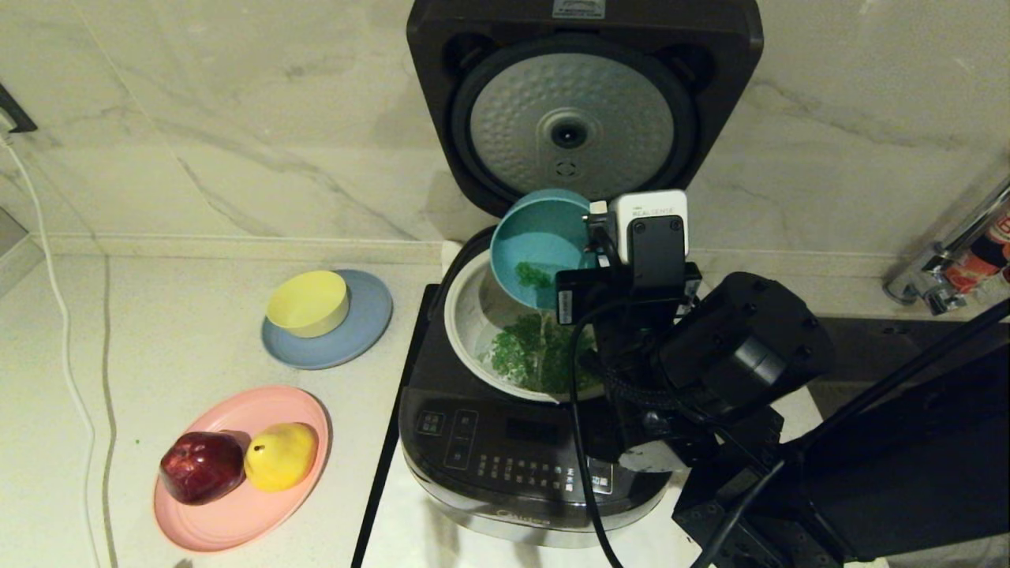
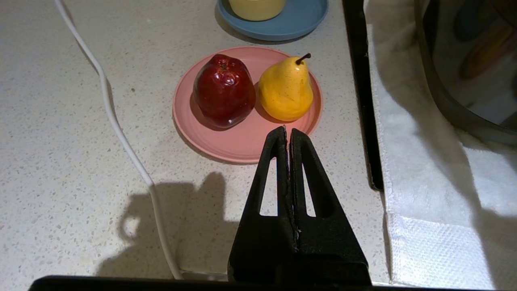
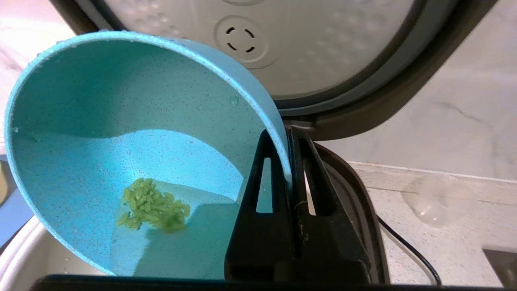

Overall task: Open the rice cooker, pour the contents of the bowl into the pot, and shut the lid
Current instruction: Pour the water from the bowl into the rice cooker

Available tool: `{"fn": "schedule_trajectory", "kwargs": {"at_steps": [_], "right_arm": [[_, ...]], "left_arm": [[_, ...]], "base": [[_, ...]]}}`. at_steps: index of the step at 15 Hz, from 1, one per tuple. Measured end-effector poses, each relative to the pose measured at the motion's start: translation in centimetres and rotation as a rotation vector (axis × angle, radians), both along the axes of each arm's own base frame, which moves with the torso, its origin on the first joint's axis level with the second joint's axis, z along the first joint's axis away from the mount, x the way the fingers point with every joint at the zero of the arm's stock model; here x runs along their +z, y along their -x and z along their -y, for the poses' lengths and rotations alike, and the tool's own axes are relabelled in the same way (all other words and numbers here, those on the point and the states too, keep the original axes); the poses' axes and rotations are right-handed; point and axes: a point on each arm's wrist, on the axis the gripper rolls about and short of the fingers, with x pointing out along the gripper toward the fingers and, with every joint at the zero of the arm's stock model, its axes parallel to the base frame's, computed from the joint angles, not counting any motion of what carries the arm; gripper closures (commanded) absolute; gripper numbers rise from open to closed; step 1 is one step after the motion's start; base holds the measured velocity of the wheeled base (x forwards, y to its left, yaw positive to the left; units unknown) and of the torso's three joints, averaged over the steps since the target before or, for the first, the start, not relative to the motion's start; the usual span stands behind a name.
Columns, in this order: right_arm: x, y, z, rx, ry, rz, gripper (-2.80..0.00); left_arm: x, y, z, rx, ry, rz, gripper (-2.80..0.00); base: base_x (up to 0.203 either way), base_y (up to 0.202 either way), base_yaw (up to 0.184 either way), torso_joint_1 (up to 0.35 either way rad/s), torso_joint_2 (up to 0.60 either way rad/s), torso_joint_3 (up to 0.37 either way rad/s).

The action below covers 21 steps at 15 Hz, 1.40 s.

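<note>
The rice cooker (image 1: 505,461) stands open, its lid (image 1: 580,102) upright with the dimpled silver disc facing me. My right gripper (image 3: 285,135) is shut on the rim of the teal-blue bowl (image 1: 536,241), which is tipped steeply over the cream-white pot (image 1: 465,315). A heap of green contents (image 1: 529,355) lies in the pot. A small clump of green bits (image 3: 155,206) still clings inside the bowl (image 3: 121,153). My left gripper (image 2: 287,131) hangs shut and empty over the counter left of the cooker, out of the head view.
A yellow bowl (image 1: 309,302) sits on a grey-blue plate (image 1: 359,331) left of the cooker. A pink plate (image 1: 237,505) holds a red apple (image 1: 203,465) and a yellow pear (image 1: 282,455). A white cable (image 1: 59,315) runs down the far left. A tap (image 1: 947,252) stands at the right.
</note>
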Motion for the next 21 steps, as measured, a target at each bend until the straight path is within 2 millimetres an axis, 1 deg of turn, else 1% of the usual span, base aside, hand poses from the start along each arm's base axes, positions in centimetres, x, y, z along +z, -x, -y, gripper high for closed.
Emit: {"fn": "schedule_trajectory", "kwargs": {"at_steps": [7, 10, 13, 15, 19, 21], "right_arm": [[-0.4, -0.3, -0.6, 0.035, -0.018, 0.006, 0.00], [-0.1, -0.4, -0.5, 0.036, -0.017, 0.016, 0.00], [-0.3, -0.5, -0.4, 0.031, -0.015, 0.011, 0.00], [0.1, -0.7, -0.3, 0.023, -0.018, 0.020, 0.00], [0.1, -0.9, -0.4, 0.016, -0.014, 0.022, 0.00], [0.8, -0.8, -0.2, 0.001, -0.002, 0.036, 0.00]], "left_arm": [[0.0, 0.0, 0.0, 0.000, 0.000, 0.000, 0.00], [0.0, 0.0, 0.0, 0.000, 0.000, 0.000, 0.00], [0.0, 0.0, 0.0, 0.000, 0.000, 0.000, 0.00], [0.0, 0.0, 0.0, 0.000, 0.000, 0.000, 0.00], [0.0, 0.0, 0.0, 0.000, 0.000, 0.000, 0.00], [0.0, 0.0, 0.0, 0.000, -0.001, 0.000, 0.00]], "base": [[0.000, 0.000, 0.000, 0.000, 0.00, 0.000], [0.000, 0.000, 0.000, 0.000, 0.00, 0.000], [0.000, 0.000, 0.000, 0.000, 0.00, 0.000], [0.000, 0.000, 0.000, 0.000, 0.00, 0.000], [0.000, 0.000, 0.000, 0.000, 0.00, 0.000], [0.000, 0.000, 0.000, 0.000, 0.00, 0.000]]}}
